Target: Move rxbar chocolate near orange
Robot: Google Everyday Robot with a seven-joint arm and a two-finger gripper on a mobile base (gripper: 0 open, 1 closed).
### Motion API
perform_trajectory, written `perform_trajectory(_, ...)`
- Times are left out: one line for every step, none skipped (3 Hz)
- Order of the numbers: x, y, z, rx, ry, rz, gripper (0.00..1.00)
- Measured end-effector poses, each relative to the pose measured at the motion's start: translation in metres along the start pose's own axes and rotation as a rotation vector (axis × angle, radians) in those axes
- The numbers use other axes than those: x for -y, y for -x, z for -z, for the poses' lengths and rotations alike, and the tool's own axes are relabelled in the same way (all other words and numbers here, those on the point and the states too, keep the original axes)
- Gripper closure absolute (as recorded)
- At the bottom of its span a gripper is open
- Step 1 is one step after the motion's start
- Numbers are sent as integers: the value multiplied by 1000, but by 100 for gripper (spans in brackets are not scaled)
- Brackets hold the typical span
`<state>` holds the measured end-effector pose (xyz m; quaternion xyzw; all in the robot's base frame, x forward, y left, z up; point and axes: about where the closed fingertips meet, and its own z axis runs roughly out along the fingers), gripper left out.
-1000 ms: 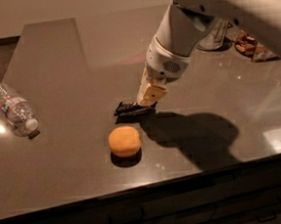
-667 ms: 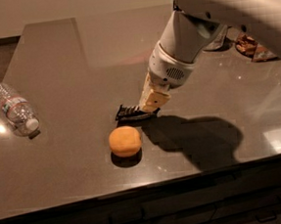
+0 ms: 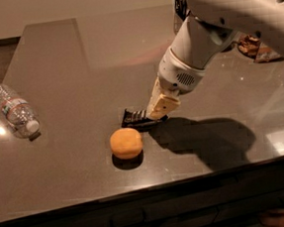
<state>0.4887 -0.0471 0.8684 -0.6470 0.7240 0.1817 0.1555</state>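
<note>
The rxbar chocolate (image 3: pixel 134 118), a flat black bar with white lettering, lies on the dark table (image 3: pixel 68 67) just above and to the right of the orange (image 3: pixel 126 142), a short gap apart. The orange is round and matte and rests near the table's front edge. My gripper (image 3: pixel 160 112) comes down from the upper right on the white arm (image 3: pixel 200 45). Its tan tip sits at the bar's right end and hides that end.
A clear plastic water bottle (image 3: pixel 14 115) lies on its side at the table's left. Some small items (image 3: pixel 255 50) sit at the far right edge behind the arm. The arm's shadow (image 3: pixel 209 142) falls on the table to the right of the orange.
The arm's upper part has shifted a little to the right. The gripper's tip stays at the bar's right end. The bar has shifted slightly to the right and toward the front edge; the orange and bottle have not visibly moved.
</note>
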Motion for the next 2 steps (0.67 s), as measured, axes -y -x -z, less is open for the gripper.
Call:
perform_trajectory(-1, 2, 0, -1, -2, 4, 4)
perform_trajectory(-1, 2, 0, -2, -3, 5, 0)
